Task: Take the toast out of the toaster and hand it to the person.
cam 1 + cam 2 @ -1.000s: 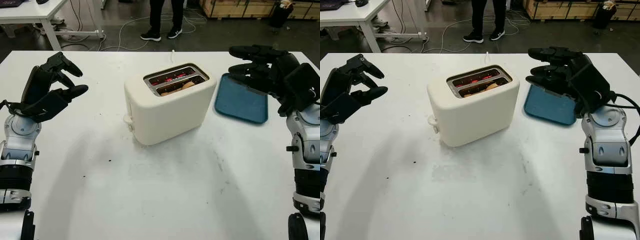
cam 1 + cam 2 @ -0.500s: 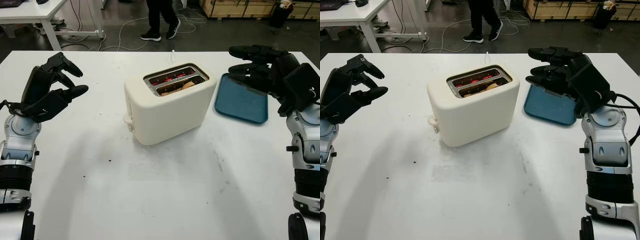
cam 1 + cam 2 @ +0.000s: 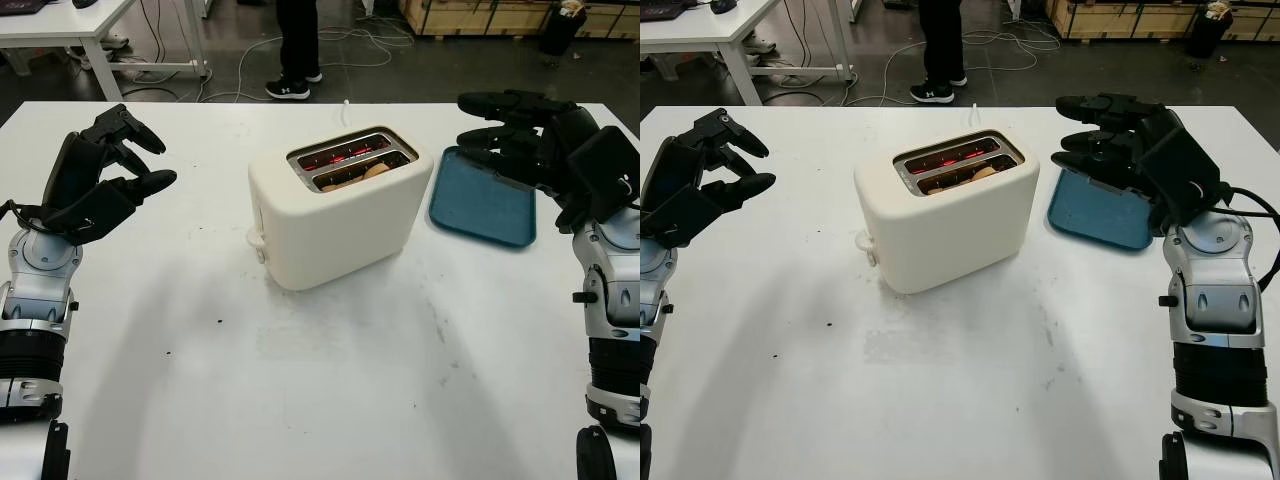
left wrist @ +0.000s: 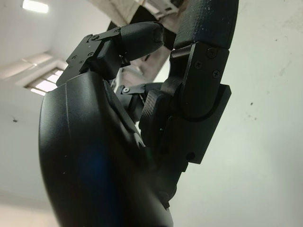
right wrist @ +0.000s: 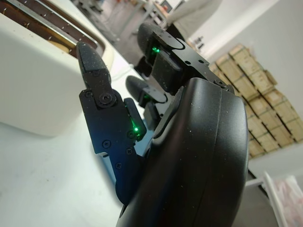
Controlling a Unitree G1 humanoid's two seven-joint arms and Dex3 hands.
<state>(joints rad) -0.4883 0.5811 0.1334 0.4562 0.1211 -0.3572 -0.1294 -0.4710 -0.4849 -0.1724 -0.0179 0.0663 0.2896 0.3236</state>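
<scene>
One cream toaster (image 3: 338, 212) stood in the middle of the white table (image 3: 330, 390), with two slots on its top. The far slot glowed red inside, and the near slot held one toast (image 3: 372, 171), sunk low with just its brown edge visible. A lever knob stuck out of the toaster's left end. One blue tray (image 3: 483, 209) lay to the right of the toaster, apart from it.

The left hand (image 3: 100, 185) was raised above the table's left side, well apart from the toaster; it held nothing and was nearly closed. The right hand (image 3: 525, 145) was above the tray, its fingers (image 3: 497, 101) pointing toward the toaster, and it was open, with nothing in it.

The head views showed a person (image 3: 293, 45) beyond the far edge of the table, only legs and dark shoes, and cables on the floor. The right wrist view showed the toaster's side and slots close behind the right hand, and stacked boxes (image 5: 262, 104) far away. The left wrist view showed the left hand against the bare table.
</scene>
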